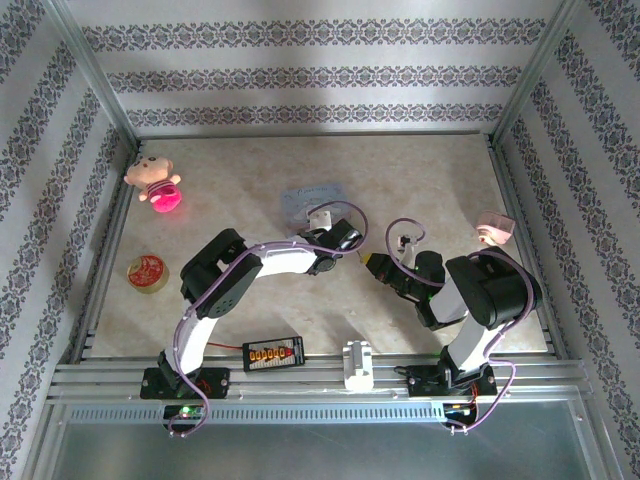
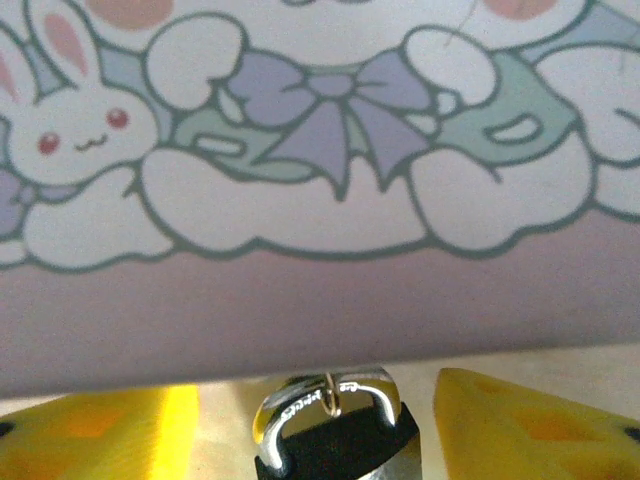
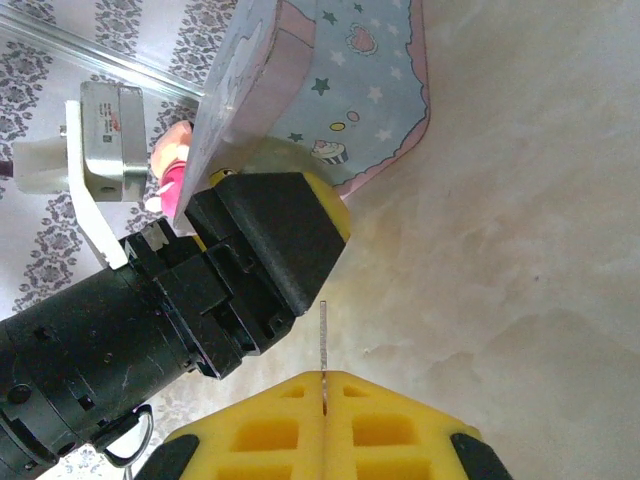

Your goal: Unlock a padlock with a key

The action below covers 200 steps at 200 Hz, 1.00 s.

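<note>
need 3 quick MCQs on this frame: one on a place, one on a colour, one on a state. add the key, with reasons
1. The padlock sits:
A) between the left gripper's fingers, next to the tin
B) on top of the tin
C) under the tin

2. The left gripper's fingers are:
A) red
B) black
C) yellow

3. The right gripper is:
A) wide open
B) shut on the key
C) shut on the padlock

Key:
1 A, the left wrist view shows it between the fingers with the tin's side just beyond.
2 C, both fingers are yellow.
3 B, its fingers meet with the thin key sticking out.
</note>
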{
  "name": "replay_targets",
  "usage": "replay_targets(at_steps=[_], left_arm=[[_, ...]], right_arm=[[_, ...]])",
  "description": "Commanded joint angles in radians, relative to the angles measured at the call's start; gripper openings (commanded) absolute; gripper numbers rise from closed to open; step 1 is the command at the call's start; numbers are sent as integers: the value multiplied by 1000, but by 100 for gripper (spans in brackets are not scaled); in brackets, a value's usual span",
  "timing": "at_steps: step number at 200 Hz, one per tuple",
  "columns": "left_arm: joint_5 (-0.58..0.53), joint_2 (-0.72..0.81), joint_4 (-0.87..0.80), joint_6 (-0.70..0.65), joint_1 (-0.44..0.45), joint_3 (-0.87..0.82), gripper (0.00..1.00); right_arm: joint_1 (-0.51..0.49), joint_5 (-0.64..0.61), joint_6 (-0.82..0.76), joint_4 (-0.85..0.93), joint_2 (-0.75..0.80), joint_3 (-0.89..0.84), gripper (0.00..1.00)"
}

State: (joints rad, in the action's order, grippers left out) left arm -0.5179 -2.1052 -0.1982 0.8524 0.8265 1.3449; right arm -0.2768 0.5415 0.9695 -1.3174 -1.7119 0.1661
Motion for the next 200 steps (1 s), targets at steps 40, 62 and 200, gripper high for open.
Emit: replay_targets(at_steps=[40, 62, 200], left_arm=[[-59, -37, 44, -98, 11, 44, 53], [-59, -49, 78, -123, 10, 45, 52], [30, 12, 65, -89, -3, 34, 18]], right_arm=[[-12, 14, -16, -34, -14, 21, 0], [-13, 11, -16, -34, -14, 19, 0], [-89, -46, -48, -25, -80, 55, 0]])
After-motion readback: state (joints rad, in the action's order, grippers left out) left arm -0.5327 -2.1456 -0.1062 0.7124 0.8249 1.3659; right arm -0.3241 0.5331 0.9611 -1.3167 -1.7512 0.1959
